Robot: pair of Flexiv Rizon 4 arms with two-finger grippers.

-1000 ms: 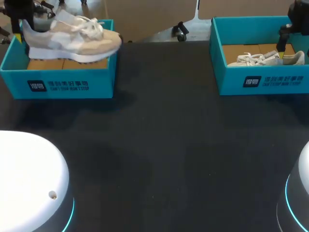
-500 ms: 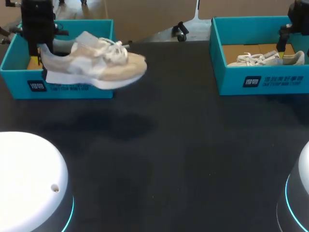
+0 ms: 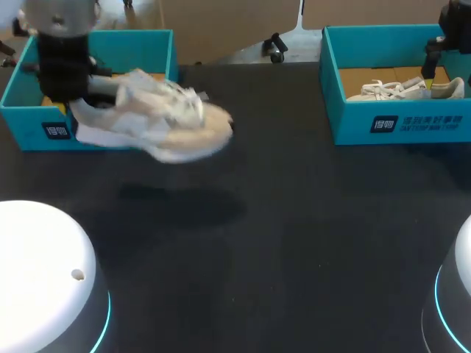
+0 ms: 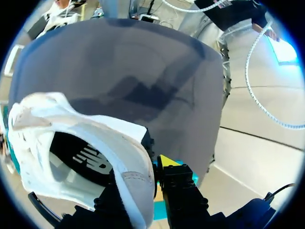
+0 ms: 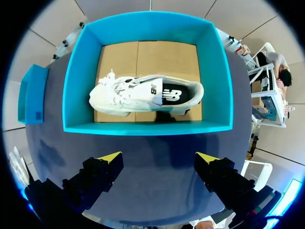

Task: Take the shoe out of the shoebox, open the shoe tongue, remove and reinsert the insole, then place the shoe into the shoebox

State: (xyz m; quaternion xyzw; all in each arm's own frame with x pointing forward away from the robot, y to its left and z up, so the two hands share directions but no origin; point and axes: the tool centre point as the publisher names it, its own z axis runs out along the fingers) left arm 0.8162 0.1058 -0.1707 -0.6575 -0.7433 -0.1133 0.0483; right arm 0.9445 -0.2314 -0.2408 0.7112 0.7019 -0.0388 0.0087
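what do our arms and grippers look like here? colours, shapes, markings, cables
Both grippers are black and blocky. The right gripper has two chunky fingers with bright yellow wedge tips. The left gripper shows one yellow tip; the other is hidden. The left arm has a grey wrist, the right arm looks black. Pale domed bases carry cyan light rings. No cables or markings are discernible.

The shoe (image 3: pixel 158 121) is blurred mid-air, hiding much of the front wall of the left shoebox (image 3: pixel 26 121).
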